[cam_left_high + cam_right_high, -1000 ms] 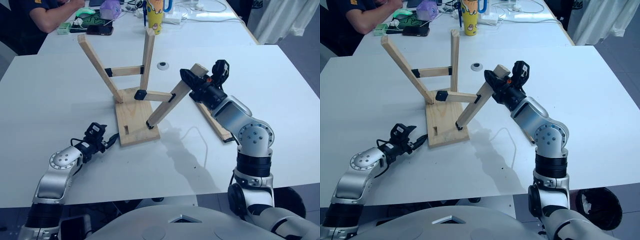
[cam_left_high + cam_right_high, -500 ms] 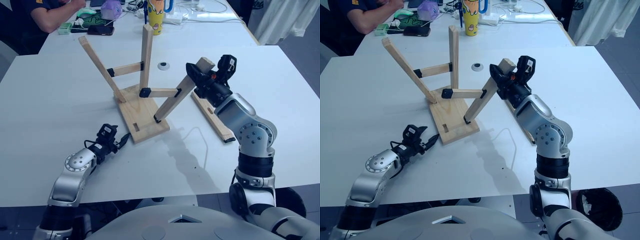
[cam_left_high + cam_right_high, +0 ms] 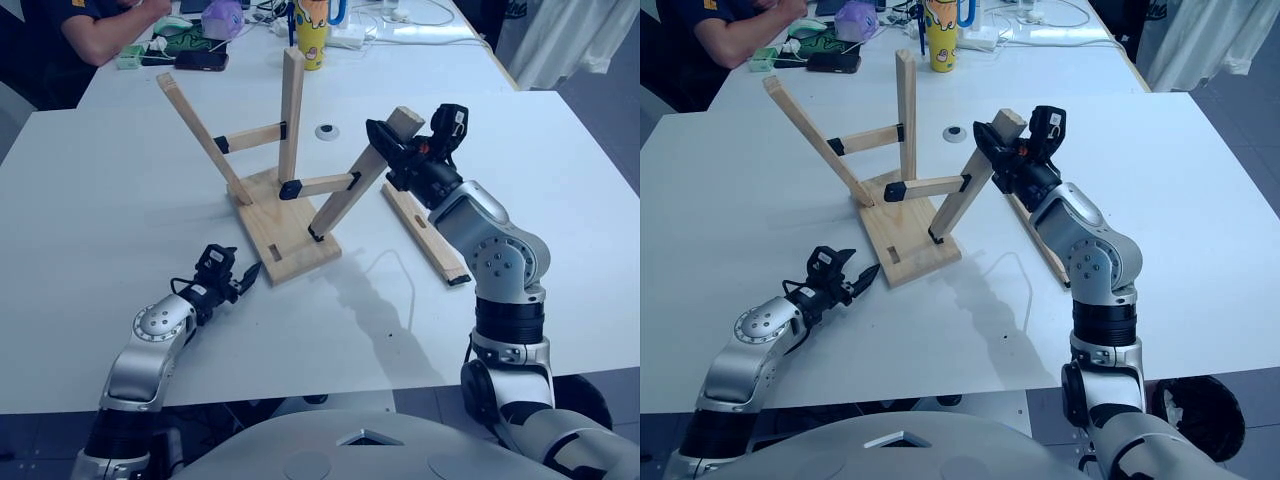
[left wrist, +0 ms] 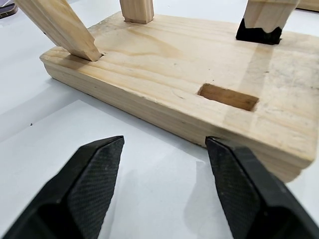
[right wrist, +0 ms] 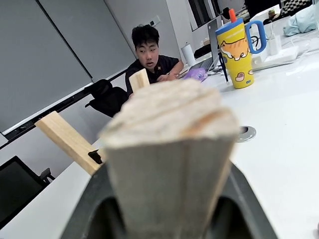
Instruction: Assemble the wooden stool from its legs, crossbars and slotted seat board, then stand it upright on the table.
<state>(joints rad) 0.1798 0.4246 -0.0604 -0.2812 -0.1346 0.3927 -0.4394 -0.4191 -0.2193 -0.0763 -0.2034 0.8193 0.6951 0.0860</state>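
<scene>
White table (image 3: 120, 200), mid-scene: upturned stool's seat board (image 3: 290, 240) lying flat, legs (image 3: 292, 110) skyward. Right gripper (image 3: 390, 145) clamped on tilted right leg (image 3: 340, 200) near its top. Left gripper (image 4: 164, 144) partly open, just near of board's corner.

Four legs (image 3: 198, 133), two crossbars (image 3: 250, 138), one seat board (image 3: 291, 251), one mug (image 3: 311, 36).

Our two head eyes look forward and down over the white table (image 3: 120, 180), sharing the whole upturned stool (image 3: 285, 215). Our left wrist camera sits low, very near the near edge of the seat board (image 4: 164, 69). Our right wrist camera looks along a leg (image 5: 169, 114), close up, toward the far left
</scene>
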